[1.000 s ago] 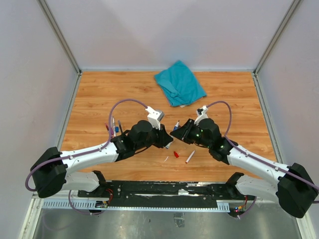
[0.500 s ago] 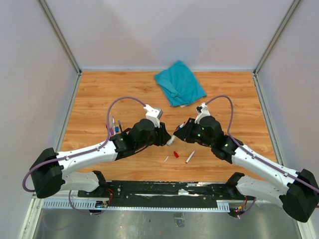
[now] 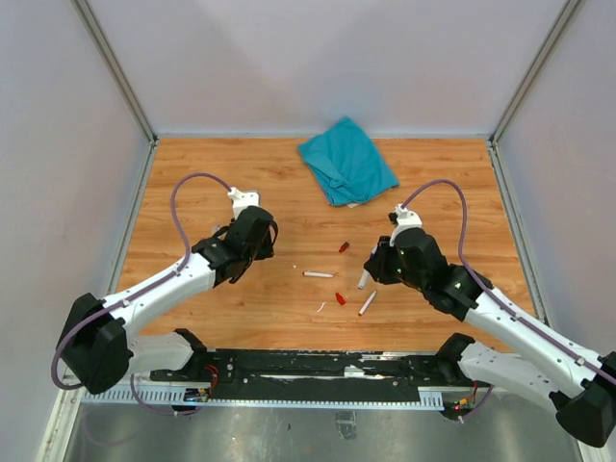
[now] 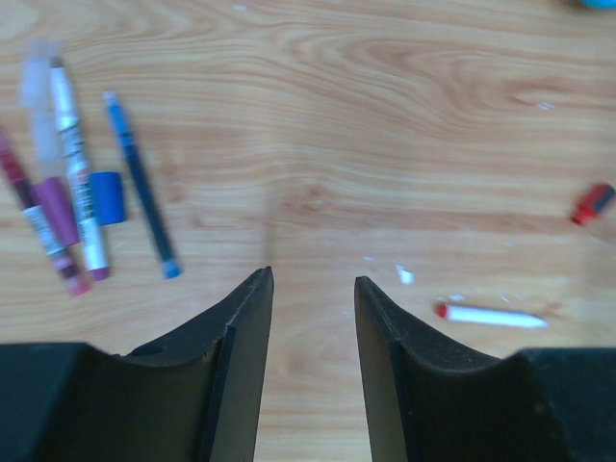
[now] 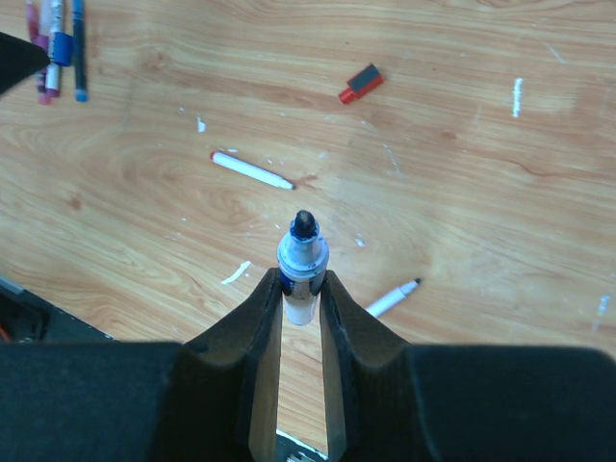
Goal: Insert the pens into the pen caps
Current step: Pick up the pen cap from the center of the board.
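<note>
My right gripper (image 5: 300, 277) is shut on a white pen (image 5: 303, 252) with a blue collar and a dark tip, which points away from the fingers above the table; the top view shows the gripper (image 3: 371, 269) and the pen (image 3: 364, 280) too. My left gripper (image 4: 313, 281) is open and empty over bare wood, at the left (image 3: 248, 236). A red-tipped pen (image 3: 318, 274) (image 4: 491, 315) lies between the arms. A dark-tipped pen (image 5: 393, 298) lies near the front. Two red caps (image 3: 344, 247) (image 3: 340, 298) lie loose. Several pens (image 4: 60, 183) and a blue cap (image 4: 108, 197) lie at the left.
A crumpled teal cloth (image 3: 346, 160) lies at the back middle of the wooden table (image 3: 452, 192). A small white scrap (image 3: 321, 307) lies by the front red cap. Grey walls close off the left, back and right sides.
My left gripper has opened and swung back left, away from the right one. A red-tipped pen now lies where they met. My right gripper has shifted slightly right with its pen.
</note>
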### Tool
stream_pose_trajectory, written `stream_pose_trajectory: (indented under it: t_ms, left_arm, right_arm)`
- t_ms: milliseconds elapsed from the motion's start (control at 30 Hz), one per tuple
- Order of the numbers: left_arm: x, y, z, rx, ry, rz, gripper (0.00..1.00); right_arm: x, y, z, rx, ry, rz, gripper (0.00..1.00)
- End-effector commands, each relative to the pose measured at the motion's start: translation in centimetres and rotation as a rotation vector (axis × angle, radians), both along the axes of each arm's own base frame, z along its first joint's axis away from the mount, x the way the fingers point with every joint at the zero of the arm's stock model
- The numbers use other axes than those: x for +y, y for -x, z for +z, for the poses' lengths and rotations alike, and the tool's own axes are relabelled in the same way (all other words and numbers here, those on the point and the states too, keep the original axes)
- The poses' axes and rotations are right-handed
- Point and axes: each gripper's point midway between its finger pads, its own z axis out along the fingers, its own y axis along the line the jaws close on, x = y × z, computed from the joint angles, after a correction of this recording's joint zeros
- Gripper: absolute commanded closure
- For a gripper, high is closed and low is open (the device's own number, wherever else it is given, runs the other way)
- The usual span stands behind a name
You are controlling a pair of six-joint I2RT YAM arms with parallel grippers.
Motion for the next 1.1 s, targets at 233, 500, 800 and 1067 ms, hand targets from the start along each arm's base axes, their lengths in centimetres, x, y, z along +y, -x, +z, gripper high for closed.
stream_pose_trajectory:
  t_ms: [233,500,800,1067]
  left_arm:
    - [10.2,-2.4,-1.9,0.084,-0.167,0.304,0.65]
    - [12.3,-3.8,-4.1,0.145,-0.195,0.349,0.64]
    - [13.0,-4.9,-6.1,0.193,-0.163,0.34,0.66]
    - [12.7,-5.1,-7.1,0.217,-0.156,0.318,0.7]
  right_arm:
    - [-1.5,0.7,-0.6,0.001,0.08,0.008,0.99]
    - [-0.3,1.3,-1.5,0.033,0.048,0.062,1.0]
    - [0.6,1.7,-2.0,0.062,0.042,0.108,0.99]
    - [1.3,1.7,-2.2,0.077,0.031,0.129,0.99]
